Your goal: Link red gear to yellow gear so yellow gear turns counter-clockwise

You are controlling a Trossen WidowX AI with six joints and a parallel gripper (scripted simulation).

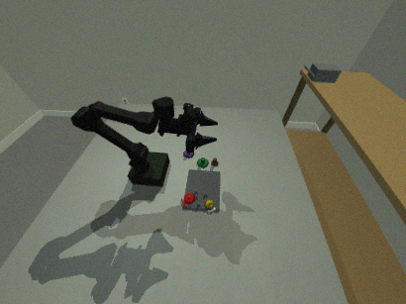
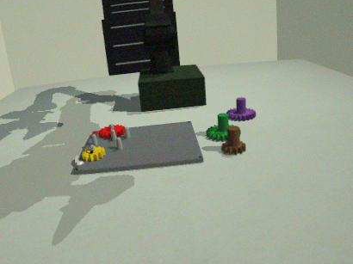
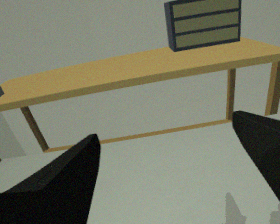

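Note:
The grey board (image 1: 204, 182) (image 2: 159, 150) lies flat, with several short bare pegs (image 2: 120, 144) at one end. The red gear (image 1: 191, 197) (image 2: 113, 132) and yellow gear (image 1: 207, 204) (image 2: 98, 154) sit among them, apart from each other. Beyond the board's opposite end stand three loose gears with upright handles: green (image 1: 202, 162) (image 2: 223, 123), brown (image 1: 214, 162) (image 2: 233, 138) and purple (image 1: 188, 153) (image 2: 241, 113). My gripper (image 1: 217, 131) (image 3: 164, 129) is open and empty, high above the table and pointing outward; its fingers are outside the exterior view. The yellow gear's black stripe is hard to make out.
The arm's dark base block (image 1: 157, 169) (image 2: 172, 89) stands beside the board. A wooden bench (image 1: 356, 108) (image 3: 125, 72) stands farther off and bears a shelved box (image 3: 207, 25). Large arm shadows fall across the tabletop near the board.

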